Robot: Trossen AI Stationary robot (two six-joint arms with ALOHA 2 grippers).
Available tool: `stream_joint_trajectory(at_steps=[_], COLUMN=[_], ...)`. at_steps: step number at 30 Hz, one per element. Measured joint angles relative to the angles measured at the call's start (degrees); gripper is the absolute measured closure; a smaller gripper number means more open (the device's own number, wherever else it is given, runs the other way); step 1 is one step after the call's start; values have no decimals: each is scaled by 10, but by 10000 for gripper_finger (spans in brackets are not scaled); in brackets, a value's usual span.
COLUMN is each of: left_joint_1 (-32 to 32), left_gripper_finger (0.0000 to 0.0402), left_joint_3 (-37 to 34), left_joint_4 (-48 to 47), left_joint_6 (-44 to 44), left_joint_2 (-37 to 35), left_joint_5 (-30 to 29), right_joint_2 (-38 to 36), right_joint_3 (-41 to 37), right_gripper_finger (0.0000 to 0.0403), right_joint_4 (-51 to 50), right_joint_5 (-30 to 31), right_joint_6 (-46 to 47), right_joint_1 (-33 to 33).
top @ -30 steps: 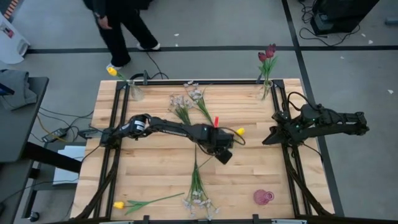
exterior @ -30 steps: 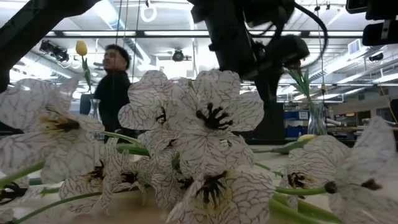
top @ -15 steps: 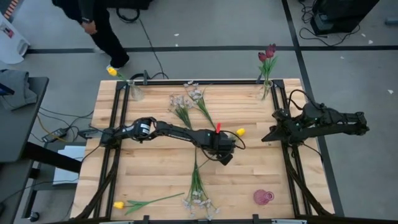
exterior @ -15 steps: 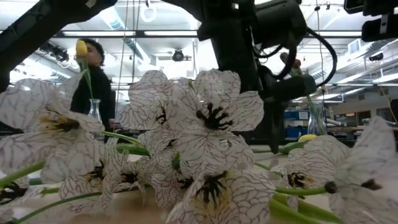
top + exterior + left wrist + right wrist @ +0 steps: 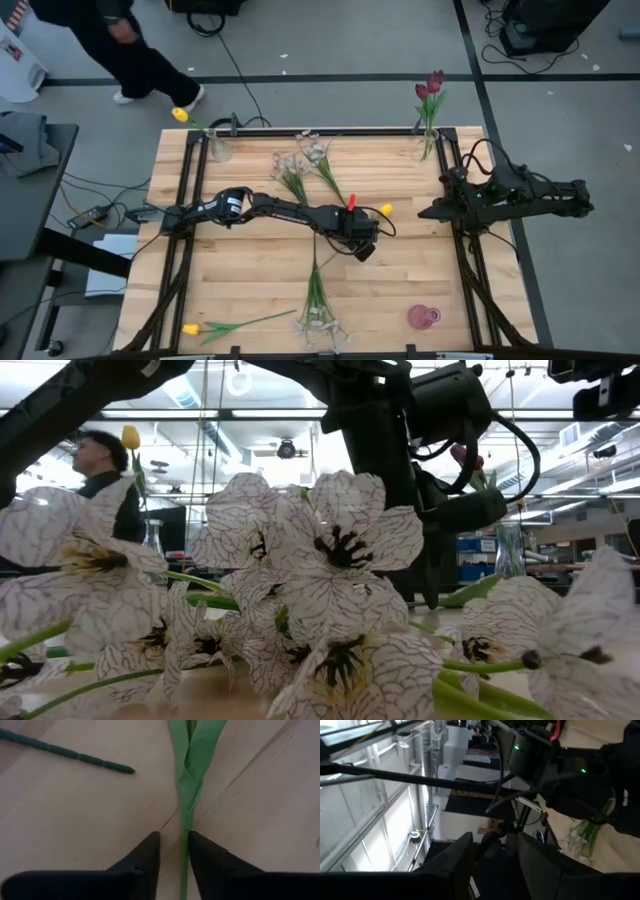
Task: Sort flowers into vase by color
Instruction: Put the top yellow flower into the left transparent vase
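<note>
Two dark six-joint arms share the pale wooden slatted table [image 5: 250, 280], our largest thing, framed by black rails. Using the overhead view as a clock face centred on the table, our left arm stretches from nine o'clock toward the centre, and our left gripper [image 5: 362, 243] sits low there, just right of centre. Our right gripper [image 5: 432, 211] waits at three o'clock by the rail, its fingers parted with nothing between them.

Next in size come the flowers lying loose: a spray of small whitish blossoms on long green stems [image 5: 318, 300] at six o'clock, a second whitish spray [image 5: 305, 165] near twelve, a yellow tulip with a long green stem [image 5: 215, 327] at seven, and a yellow tulip head [image 5: 386, 210] just right of our left gripper. A small pink round object [image 5: 423, 317] lies at five o'clock. One clear glass vase holding a yellow tulip [image 5: 214, 145] stands at eleven; another clear vase with dark red tulips [image 5: 427, 135] stands at one.

Smallest, in the left wrist view, our fingertips [image 5: 150, 851] stand narrowly apart astride a flat green stem [image 5: 189, 780]; the right-hand finger touches it, and we cannot tell whether it is pinched yet.

We judge the step to be grasping this stem. The next move calls for a firm squeeze, a lift, and carrying the bloom to the vase of matching colour.
</note>
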Motion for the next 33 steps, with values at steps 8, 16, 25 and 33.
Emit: stream_joint_trajectory(at_steps=[8, 16, 25, 33], left_joint_1=[-6, -8, 2, 10], left_gripper_finger=[392, 397, 400, 401], left_joint_3=[0, 60, 165, 170], left_joint_4=[8, -13, 16, -21], left_joint_6=[-4, -4, -6, -38], left_joint_2=[1, 6, -11, -56], left_joint_5=[2, 16, -51, -73], right_joint_2=[0, 0, 0, -21], right_joint_3=[0, 0, 0, 0], right_gripper_finger=[238, 238, 238, 238], right_joint_4=[21, 24, 25, 29], right_joint_5=[29, 29, 25, -142], right_joint_6=[0, -14, -36, -40], right_joint_1=[0, 0, 0, 0])
